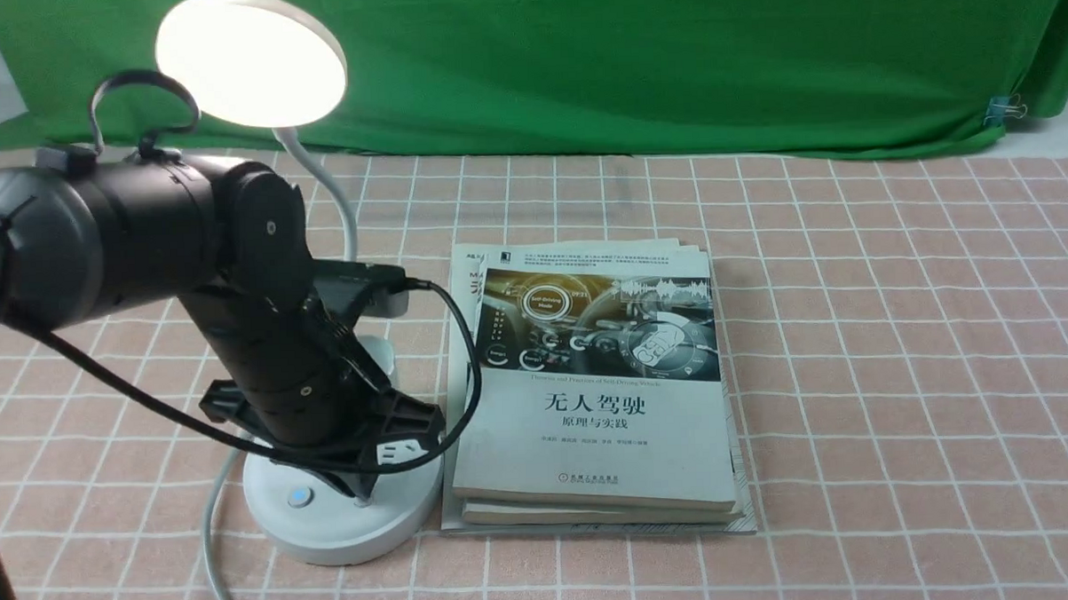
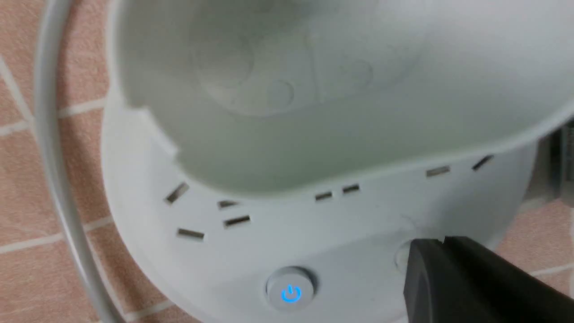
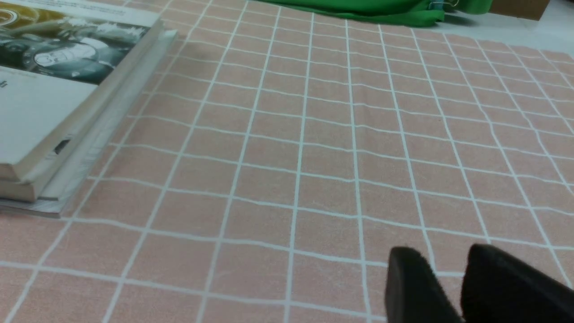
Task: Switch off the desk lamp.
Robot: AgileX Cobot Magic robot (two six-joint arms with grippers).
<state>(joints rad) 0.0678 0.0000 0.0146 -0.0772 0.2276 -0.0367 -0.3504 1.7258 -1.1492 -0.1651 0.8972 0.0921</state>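
The desk lamp's round head [image 1: 250, 57] glows bright at the upper left, on a thin white neck [image 1: 333, 196]. Its round white base [image 1: 346, 524] stands left of the books, with a blue-lit button [image 1: 299, 497]. My left gripper [image 1: 363, 494] is shut and empty, tip down on the base. In the left wrist view the shut tips [image 2: 441, 243] rest on the second, unlit button [image 2: 402, 256], right of the blue-lit power button [image 2: 290, 292] and below the cup-shaped holder [image 2: 314, 134]. My right gripper [image 3: 448, 255] is slightly open and empty, low over the cloth.
A stack of books [image 1: 595, 395] lies right against the lamp base, also showing in the right wrist view [image 3: 54, 103]. The lamp's white cord [image 1: 212, 533] runs toward the front edge. A pink checked cloth [image 1: 901, 367] covers the table; green cloth [image 1: 623, 57] hangs behind.
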